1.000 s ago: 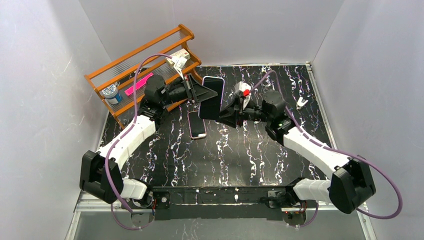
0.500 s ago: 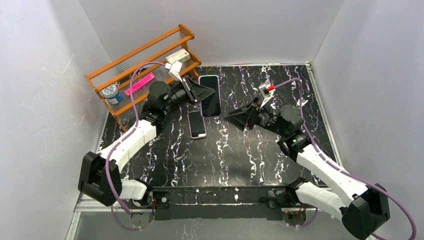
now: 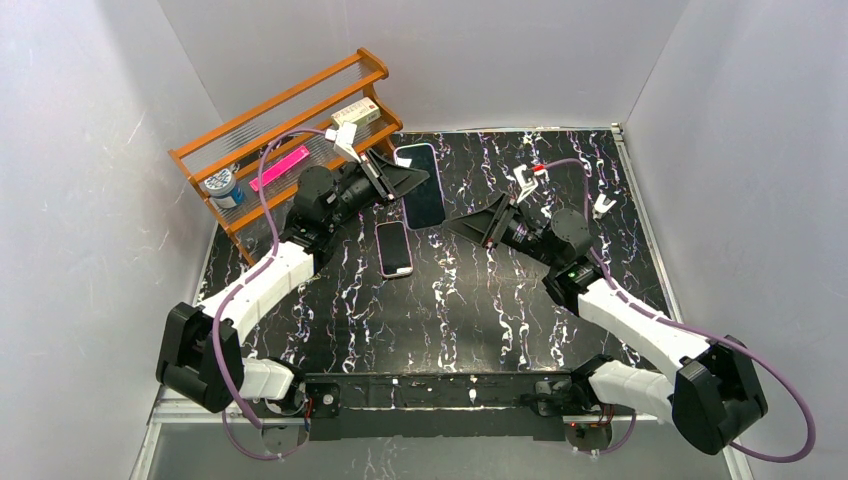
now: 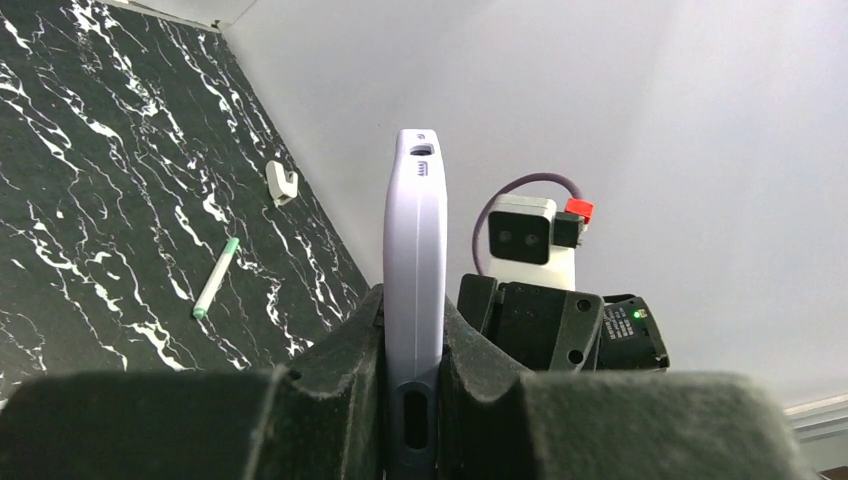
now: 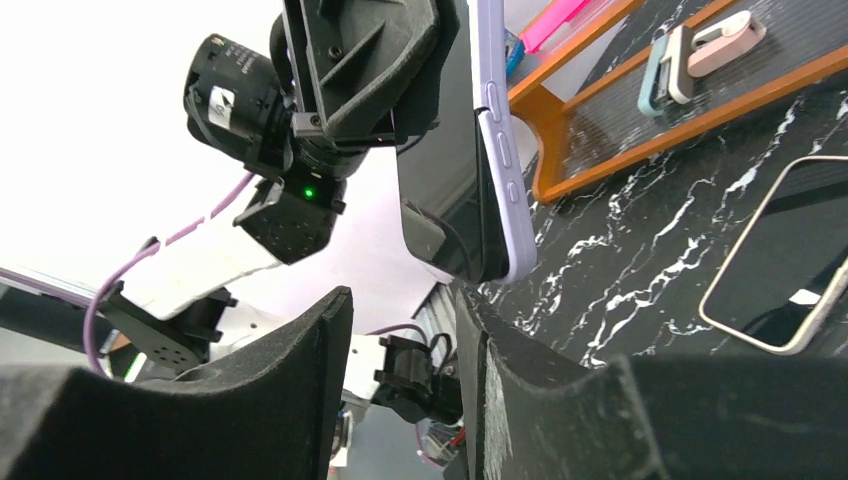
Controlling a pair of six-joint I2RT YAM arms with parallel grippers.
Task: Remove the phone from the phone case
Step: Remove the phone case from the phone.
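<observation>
Top external view, left gripper (image 3: pixel 408 182) clamped on lavender phone case (image 3: pixel 425 203) aloft; right gripper (image 3: pixel 463 226) parted, empty

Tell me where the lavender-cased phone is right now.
In the top view, the lavender-cased phone is clamped in the left hand, held off the table beside the wooden rack, just beyond the other phone lying flat.
</observation>
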